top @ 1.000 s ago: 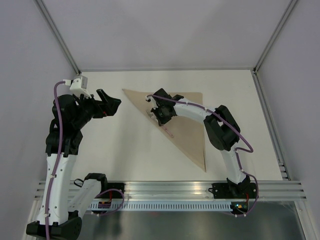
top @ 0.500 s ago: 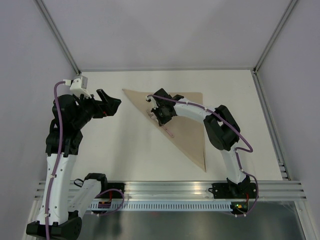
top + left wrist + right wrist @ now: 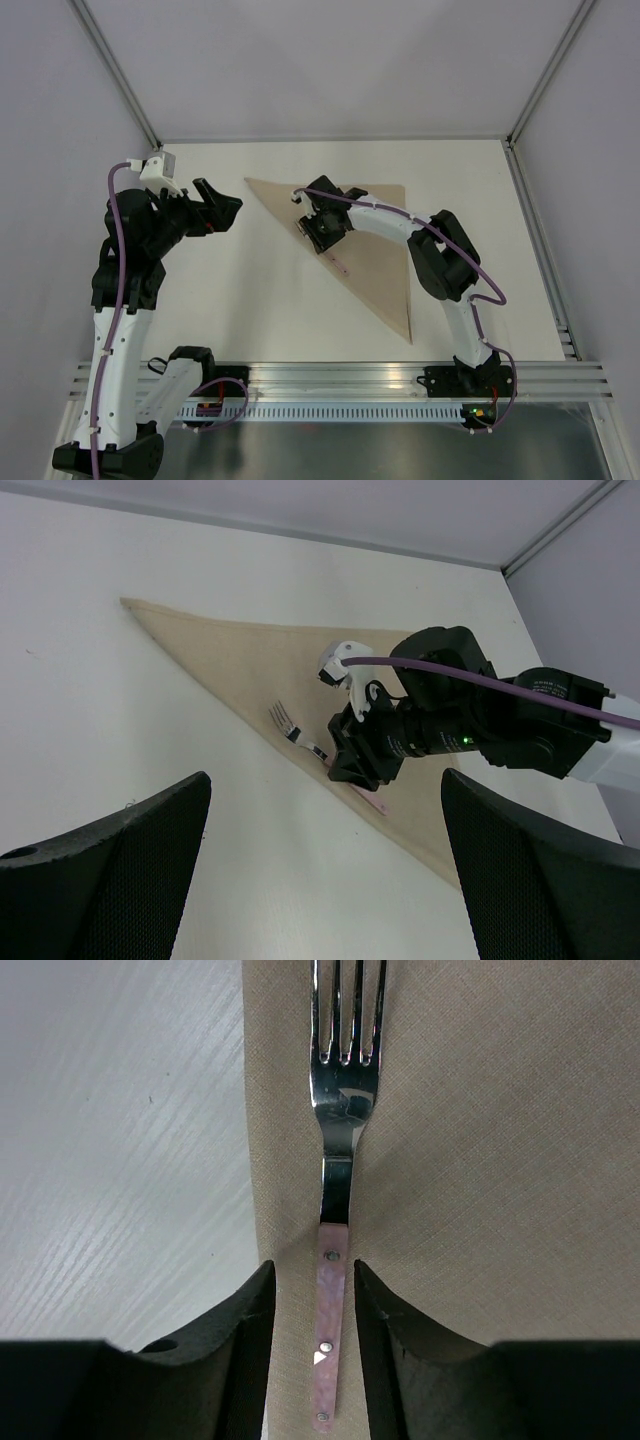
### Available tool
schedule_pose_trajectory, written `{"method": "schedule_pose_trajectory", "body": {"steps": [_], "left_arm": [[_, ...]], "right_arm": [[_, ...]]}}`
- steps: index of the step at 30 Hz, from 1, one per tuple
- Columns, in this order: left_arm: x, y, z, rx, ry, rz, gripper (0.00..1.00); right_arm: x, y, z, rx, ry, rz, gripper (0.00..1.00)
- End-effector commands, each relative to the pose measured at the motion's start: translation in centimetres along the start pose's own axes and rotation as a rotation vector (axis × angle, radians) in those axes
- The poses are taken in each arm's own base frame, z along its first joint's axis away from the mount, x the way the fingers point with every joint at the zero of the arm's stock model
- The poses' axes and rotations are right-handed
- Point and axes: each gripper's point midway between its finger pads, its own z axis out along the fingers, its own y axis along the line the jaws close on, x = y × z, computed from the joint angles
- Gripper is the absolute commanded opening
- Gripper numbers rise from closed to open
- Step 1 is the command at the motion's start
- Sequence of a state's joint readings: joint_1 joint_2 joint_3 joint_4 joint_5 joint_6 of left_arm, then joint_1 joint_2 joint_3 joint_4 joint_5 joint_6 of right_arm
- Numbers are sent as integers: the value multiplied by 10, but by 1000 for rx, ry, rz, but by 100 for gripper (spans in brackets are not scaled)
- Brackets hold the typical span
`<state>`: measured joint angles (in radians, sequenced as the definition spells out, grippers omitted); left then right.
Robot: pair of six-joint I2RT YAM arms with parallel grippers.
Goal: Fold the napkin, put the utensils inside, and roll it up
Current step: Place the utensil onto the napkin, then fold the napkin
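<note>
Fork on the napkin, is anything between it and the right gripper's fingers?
Nothing visible. The fork lies flat on the napkin near its edge, and its pink handle sits bare between the right gripper's open fingers.

Both arms share one build: the left arm (image 3: pixel 110 340) and the right arm (image 3: pixel 385 222) have glossy white link shells joined by bulky black joint housings, each rising from a black base. A purple cable (image 3: pixel 110 215) runs along each arm, tied on with small white clips. A white camera block (image 3: pixel 160 165) caps the left wrist. The left gripper (image 3: pixel 220 197) has black fingers (image 3: pixel 120 870) faced with fine mesh texture. The right gripper (image 3: pixel 312 1300) has narrow, angular black fingers, and a small green light (image 3: pixel 466 742) glows on its housing.
</note>
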<state>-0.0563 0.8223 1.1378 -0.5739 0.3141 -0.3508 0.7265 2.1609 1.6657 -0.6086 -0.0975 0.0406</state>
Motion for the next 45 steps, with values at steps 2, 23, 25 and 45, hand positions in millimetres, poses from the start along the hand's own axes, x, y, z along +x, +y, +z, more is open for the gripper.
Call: {"method": "schedule_pose_trajectory", "body": {"steps": [2, 23, 25, 45], "left_arm": [[-4, -4, 1, 28, -17, 30, 100], [185, -165, 68, 348, 5, 566, 95], [199, -195, 57, 431, -69, 625, 95], [400, -272, 28, 678, -107, 1107, 87]], "right_arm": [[-32, 3, -32, 1, -71, 16, 43], [-26, -224, -243, 48, -481, 504, 48], [-7, -245, -248, 72, -494, 558, 48], [23, -276, -260, 145, -532, 607, 47]]}}
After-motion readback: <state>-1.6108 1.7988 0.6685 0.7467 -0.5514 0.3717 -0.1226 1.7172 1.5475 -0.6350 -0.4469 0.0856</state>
